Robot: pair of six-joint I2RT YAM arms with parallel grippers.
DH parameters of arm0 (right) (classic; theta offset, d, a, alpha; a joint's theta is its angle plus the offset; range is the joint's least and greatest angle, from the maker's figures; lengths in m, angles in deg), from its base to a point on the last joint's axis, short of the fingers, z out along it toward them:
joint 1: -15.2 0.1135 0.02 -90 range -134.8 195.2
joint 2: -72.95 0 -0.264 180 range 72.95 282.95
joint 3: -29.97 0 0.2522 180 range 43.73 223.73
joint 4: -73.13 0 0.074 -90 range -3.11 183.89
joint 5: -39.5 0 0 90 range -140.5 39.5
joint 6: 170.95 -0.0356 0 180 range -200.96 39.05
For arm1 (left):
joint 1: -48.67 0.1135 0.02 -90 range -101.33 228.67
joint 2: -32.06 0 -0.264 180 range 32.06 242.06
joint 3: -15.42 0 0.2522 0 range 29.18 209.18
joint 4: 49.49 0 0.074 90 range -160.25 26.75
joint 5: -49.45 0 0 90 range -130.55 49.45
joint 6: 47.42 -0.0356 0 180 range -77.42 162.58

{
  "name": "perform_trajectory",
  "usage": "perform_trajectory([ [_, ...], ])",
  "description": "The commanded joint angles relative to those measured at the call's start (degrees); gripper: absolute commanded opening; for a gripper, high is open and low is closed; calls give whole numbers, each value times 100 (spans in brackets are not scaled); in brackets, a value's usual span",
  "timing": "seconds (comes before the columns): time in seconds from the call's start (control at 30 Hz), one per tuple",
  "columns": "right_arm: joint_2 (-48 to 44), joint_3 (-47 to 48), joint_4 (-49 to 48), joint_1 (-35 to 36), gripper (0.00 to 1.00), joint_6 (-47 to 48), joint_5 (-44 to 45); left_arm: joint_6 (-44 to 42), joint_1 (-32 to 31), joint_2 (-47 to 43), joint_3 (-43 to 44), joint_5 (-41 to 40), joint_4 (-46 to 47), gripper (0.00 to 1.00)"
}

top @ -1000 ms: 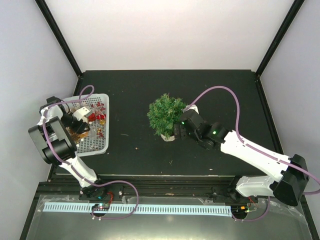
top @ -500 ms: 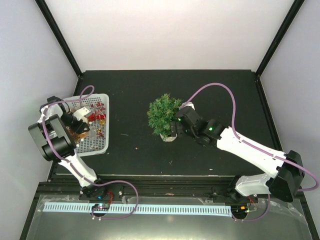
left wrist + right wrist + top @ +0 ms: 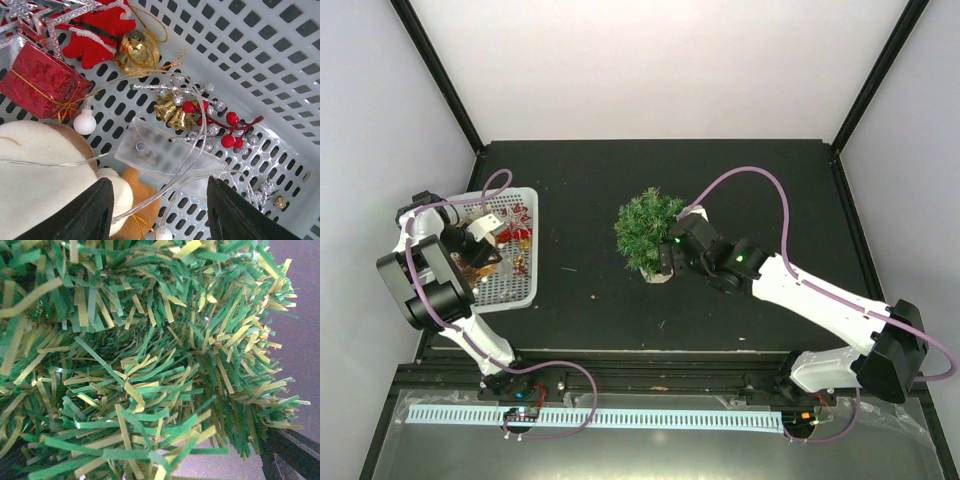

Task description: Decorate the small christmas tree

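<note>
A: From above, where does the small christmas tree [image 3: 648, 225] stand?
B: Upright in its cream pot [image 3: 656, 274] on the dark worktop [image 3: 740, 180], directly ahead of the right tool [image 3: 665, 258], which sits low at the pot's side. My guess is that it is there to steady the tree while ornaments go on.
A: And the left tool [image 3: 488, 248]?
B: Well apart from the tree, pointing down into the white basket [image 3: 525, 290] where the ornaments lie. I judge that to be the fetching side.
A: Its wrist view?
B: Fingers spread, pinching nothing. Just ahead of the gap lies a clear battery box [image 3: 165, 155] with thin light wires looping off it. Beyond that is a sprig of gold bells and red berries [image 3: 210, 117]. Farther ahead and off to one side are a gold bauble [image 3: 137, 50] and a red gift box [image 3: 42, 82]. A cream plush piece [image 3: 45, 185] lies beside one finger.
A: Which is it after?
B: The box or its wires seem likeliest, being centred on the gap, but I cannot say for certain.
A: The right wrist view?
B: Nearly all green needles, close to the lens. The pot shows below, with one dark finger [image 3: 295, 452] just beside it. The tool is spread wide, astride the base. Whether it touches the pot I cannot tell.
A: Is the tree bare?
B: No ornament shows on it in any view, so I judge decorating not yet begun.
</note>
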Motion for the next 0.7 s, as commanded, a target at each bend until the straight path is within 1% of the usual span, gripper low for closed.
perform_trajectory([
  [0.0,-103,-84,-148,40,100,-10,24,-357,1,-107,26,31,-177,53],
  [0.3,-144,-154,-149,40,100,-30,47,-321,-2,114,51,-136,-81,55],
  [0.57,-162,-200,-169,40,100,-55,95,-392,-2,280,24,-227,-80,66],
  [0.67,-129,-207,-182,39,100,-66,78,-375,1,322,16,-254,-29,68],
])
